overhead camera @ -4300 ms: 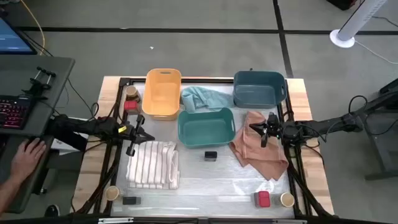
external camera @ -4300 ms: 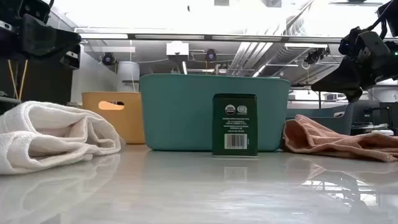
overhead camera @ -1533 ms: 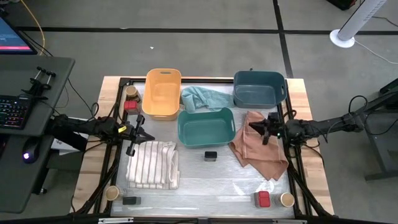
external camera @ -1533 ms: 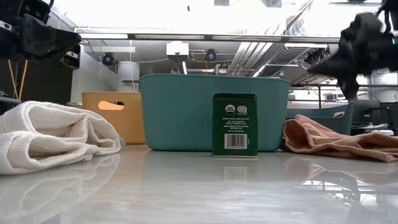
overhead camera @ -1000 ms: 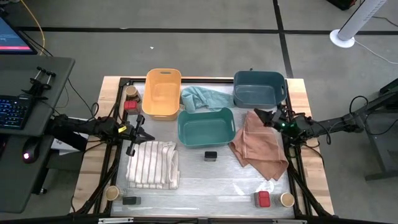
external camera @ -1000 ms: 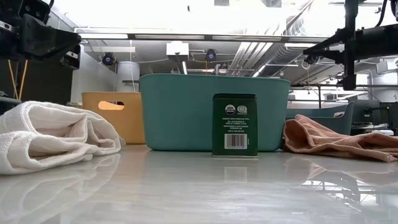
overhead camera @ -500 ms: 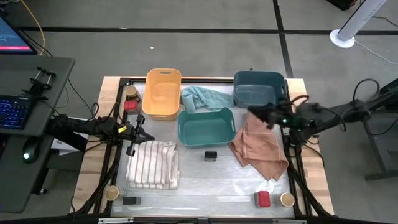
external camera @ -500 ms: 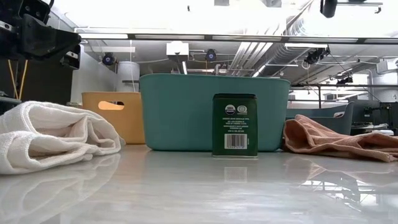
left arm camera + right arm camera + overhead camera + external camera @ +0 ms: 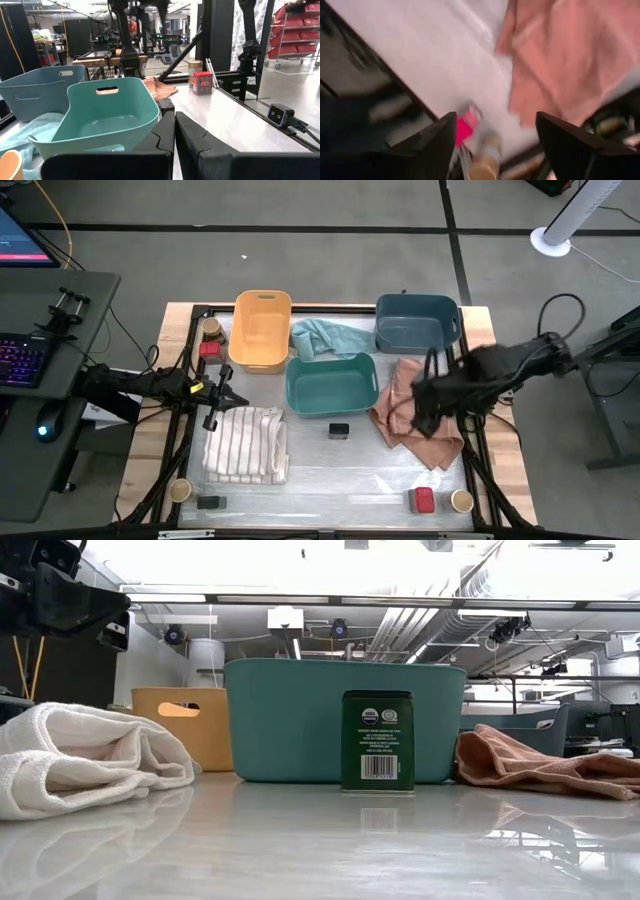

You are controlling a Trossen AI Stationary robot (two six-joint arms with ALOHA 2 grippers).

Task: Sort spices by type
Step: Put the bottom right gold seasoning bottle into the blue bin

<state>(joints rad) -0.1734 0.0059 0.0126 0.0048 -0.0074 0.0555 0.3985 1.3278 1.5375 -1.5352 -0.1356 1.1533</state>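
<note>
The right gripper [image 9: 428, 412] is showing only as a dark smear above the pink cloth [image 9: 415, 420] in the high view, while its wrist view is showing its two fingers [image 9: 432, 145] spread wide apart with nothing between them. The left gripper [image 9: 222, 393] is waiting above the table's left side, its fingers [image 9: 162, 132] pressed together and empty.

A red-topped square jar [image 9: 422, 500] and a tan-lidded round jar [image 9: 461, 501] are sitting side by side at the near right corner; they are appearing in the right wrist view only as red and tan blurs. A dark green rectangular tin [image 9: 377, 741] is standing upright in front of the teal bin [image 9: 331, 385], hiding part of its wall in the low view, its label and barcode facing the camera. Another red-topped jar [image 9: 208, 349] and a tan-lidded jar [image 9: 210, 328] are standing left of the orange bin [image 9: 261, 330]. Near the left front corner, one more round jar [image 9: 180, 490] and a flat black tin [image 9: 209, 502] are sitting just in front of the striped towel [image 9: 246, 443].
</note>
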